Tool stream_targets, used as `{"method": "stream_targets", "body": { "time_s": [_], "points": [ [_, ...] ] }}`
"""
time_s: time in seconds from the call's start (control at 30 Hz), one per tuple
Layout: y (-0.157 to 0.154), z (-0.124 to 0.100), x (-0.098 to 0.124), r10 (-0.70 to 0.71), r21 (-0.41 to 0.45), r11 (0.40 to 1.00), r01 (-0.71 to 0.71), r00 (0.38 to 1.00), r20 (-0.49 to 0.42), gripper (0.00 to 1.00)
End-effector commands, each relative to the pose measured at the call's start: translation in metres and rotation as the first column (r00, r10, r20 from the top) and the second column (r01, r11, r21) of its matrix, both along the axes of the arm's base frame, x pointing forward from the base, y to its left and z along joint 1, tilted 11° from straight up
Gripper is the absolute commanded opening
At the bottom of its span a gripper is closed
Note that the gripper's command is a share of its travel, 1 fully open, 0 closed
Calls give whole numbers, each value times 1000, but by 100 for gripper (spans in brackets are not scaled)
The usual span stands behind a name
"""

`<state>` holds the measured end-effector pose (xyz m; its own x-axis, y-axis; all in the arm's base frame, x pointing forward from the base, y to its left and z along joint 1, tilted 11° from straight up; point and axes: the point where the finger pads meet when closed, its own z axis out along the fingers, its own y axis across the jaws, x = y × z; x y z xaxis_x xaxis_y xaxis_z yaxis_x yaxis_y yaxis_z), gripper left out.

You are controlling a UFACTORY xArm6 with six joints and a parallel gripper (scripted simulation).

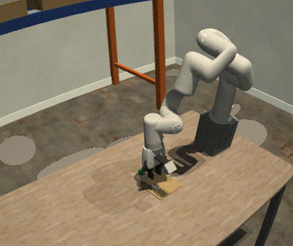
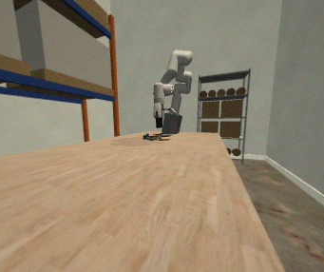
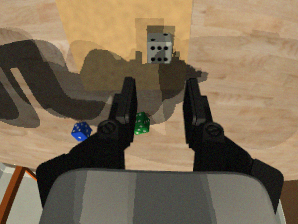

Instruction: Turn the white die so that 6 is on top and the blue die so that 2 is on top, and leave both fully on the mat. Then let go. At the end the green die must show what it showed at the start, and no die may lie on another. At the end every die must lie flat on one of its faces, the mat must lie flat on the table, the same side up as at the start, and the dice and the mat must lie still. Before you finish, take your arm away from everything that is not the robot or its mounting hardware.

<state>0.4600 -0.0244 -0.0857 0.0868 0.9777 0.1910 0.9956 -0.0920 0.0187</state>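
Observation:
The gripper [image 1: 155, 173] [image 2: 160, 126] [image 3: 160, 81] is partly open and empty, raised above the dice. The white die [image 1: 155, 187] [image 3: 159, 50] rests on the tan mat [image 1: 171, 187] [image 3: 100, 25], ahead of the fingertips in the wrist view. Its larger visible face, which appears to be the top, shows six pips; a narrower side face shows two. The green die [image 1: 141, 171] [image 3: 142, 123] lies off the mat, seen beside the left finger. The blue die [image 3: 81, 131] lies off the mat, further left. Their top faces are too small to read surely.
Arm shadows darken the mat and the wooden table [image 1: 60, 215] [image 2: 162, 200] [image 3: 240, 100]. The arm's dark base block [image 1: 216, 133] [image 2: 172, 124] stands at the table's back. A rack with orange posts [image 1: 159, 56] [image 2: 114, 76] stands beyond the table.

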Motion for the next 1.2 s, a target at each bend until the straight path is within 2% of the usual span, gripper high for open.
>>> {"method": "stream_targets", "body": {
  "time_s": [0.0, 0.2, 0.23, 1.17],
  "points": [
    [-1, 6, 1, 0, -1, 1000, 0, 1000, 1, 42],
    [-2, 11, 0, 0, -1, 1000, 0, 1000, 1, 42],
    [-2, 11, 0, 0, -1, 1000, 0, 1000, 1, 100],
    [-3, 11, 0, 13, -1, 1000, -13, 1000, 3, 100]
  ]
}}
